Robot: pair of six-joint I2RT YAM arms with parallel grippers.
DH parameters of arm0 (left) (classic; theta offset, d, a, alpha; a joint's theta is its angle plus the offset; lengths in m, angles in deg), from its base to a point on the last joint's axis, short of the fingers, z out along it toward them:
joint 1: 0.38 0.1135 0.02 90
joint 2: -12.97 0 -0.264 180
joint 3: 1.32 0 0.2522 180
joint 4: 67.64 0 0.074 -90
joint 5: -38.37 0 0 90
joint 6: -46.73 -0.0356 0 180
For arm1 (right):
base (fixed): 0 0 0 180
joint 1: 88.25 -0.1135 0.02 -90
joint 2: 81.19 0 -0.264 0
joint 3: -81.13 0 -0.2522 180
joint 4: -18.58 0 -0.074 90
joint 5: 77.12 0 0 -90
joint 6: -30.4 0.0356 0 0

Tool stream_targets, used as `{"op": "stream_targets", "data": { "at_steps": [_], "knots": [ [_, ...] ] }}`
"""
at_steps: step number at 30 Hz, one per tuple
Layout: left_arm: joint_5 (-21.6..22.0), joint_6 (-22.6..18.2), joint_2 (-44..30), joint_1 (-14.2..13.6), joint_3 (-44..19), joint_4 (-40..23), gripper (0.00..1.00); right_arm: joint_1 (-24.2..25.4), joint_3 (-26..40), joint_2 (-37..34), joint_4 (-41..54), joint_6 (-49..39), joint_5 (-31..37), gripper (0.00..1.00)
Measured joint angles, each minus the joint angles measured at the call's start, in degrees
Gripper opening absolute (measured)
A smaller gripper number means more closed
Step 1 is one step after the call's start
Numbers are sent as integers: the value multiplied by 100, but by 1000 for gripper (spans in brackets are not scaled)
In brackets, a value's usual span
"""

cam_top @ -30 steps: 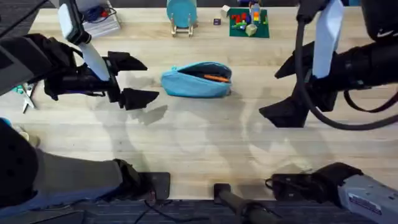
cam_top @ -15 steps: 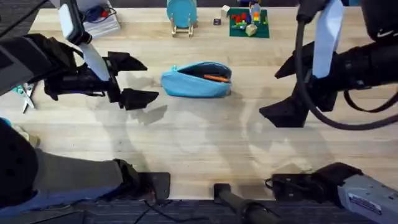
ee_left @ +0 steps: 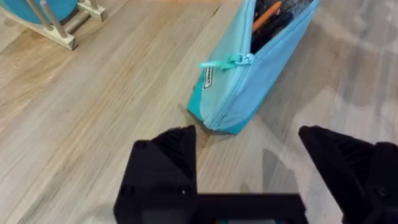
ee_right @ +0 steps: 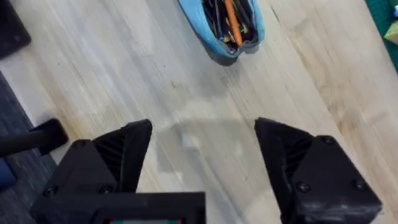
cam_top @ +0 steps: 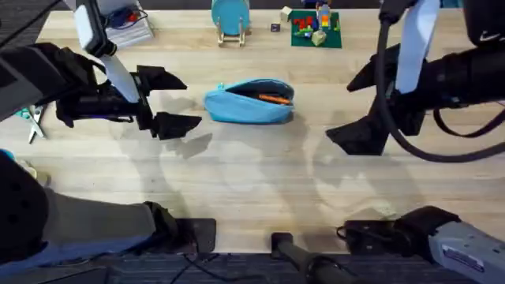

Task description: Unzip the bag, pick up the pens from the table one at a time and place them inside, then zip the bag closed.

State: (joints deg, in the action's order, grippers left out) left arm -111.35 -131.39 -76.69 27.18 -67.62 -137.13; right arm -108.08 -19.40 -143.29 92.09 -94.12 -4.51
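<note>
The light blue bag (cam_top: 249, 101) lies on the table (cam_top: 252, 181), its zipper open. Inside it show an orange pen (cam_top: 274, 99) and a dark pen beside it (ee_right: 217, 15). In the right wrist view the bag (ee_right: 224, 28) gapes with the orange pen (ee_right: 231, 22) inside. The left wrist view shows the bag's end (ee_left: 249, 68) with the pale zipper pull (ee_left: 227, 62) hanging on its side. My left gripper (cam_top: 175, 101) stands open just left of the bag, nothing in it. My right gripper (cam_top: 359, 106) is open and empty, well to the right of the bag.
A round light-blue disc on a wooden stand (cam_top: 230, 17) stands behind the bag. A green plate with coloured blocks (cam_top: 316, 28) sits at the back right. Scissors (cam_top: 33, 120) lie at the far left edge. Bare tabletop stretches in front of the bag.
The right gripper has drifted slightly left and away from the front edge. The left arm and the bag have not moved.
</note>
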Motion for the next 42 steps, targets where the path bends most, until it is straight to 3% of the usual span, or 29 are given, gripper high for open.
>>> {"op": "stream_targets", "data": {
  "at_steps": [9,23,29,42],
  "knots": [
    [0,0,0,0,0,0,993,-2,0,0,-177,274,2,998],
    [0,-2,0,0,0,0,993,-2,32,-36,-782,2195,86,997],
    [2,-2,0,0,0,0,993,-43,487,-530,-787,2583,203,998],
    [2,0,0,0,0,0,993,-643,1871,-2081,-691,2811,247,997]
  ]
}}
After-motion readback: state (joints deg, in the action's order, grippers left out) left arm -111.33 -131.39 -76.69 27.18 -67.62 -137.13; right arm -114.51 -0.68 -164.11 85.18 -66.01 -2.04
